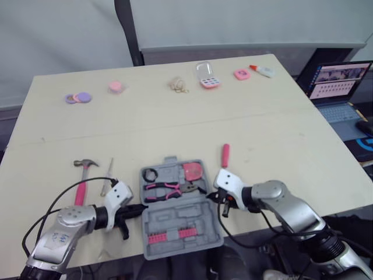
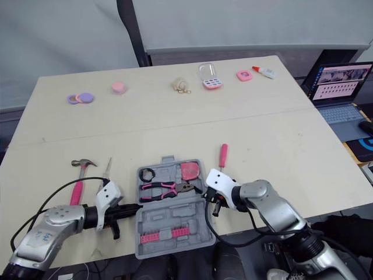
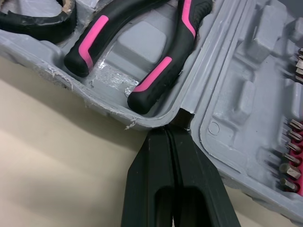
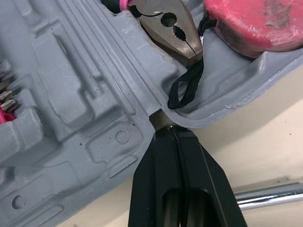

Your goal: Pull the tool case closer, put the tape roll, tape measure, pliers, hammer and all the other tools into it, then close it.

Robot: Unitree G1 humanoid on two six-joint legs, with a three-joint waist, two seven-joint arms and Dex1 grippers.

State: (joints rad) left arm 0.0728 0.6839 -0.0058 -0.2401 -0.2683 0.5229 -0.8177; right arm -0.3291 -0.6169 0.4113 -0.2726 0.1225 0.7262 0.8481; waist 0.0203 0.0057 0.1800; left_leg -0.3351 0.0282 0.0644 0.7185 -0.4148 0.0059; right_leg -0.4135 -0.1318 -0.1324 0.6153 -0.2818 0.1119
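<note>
My left hand (image 1: 138,207) is clenched, its fingers (image 3: 151,179) pressed flat together with nothing between them. Their tips sit in the notch at the 9 o'clock end of the hinge line of the tool case (image 1: 175,219). My right hand (image 1: 212,197) is the mirror of it, fingers (image 4: 156,179) shut and tips against the notch at the 3 o'clock end. The case lies open between the two hands, near the tabletop's (image 1: 175,128) 6 o'clock edge, with its hinge running 9 to 3. I judge any further pull has to go straight toward 6 with both arms evenly, or the case will swing. The far half already holds the tape roll (image 1: 150,174), the pliers (image 1: 166,188) with handles toward 9, and the tape measure (image 1: 193,171). The near half carries a row of bits (image 1: 166,236). Loose on the tabletop, the hammer (image 1: 83,178) lies at about 10 o'clock from my left hand, handle running 12 to 6 with the head far, and a thin metal tool (image 1: 108,174) lies just beside it. The screwdriver (image 1: 225,156) lies at 12 o'clock from my right hand, along the same axis. So left arm for the hammer, right for the screwdriver. The wrist views give me the tip contact at the notches, while the head view gives me the loose tools.
</note>
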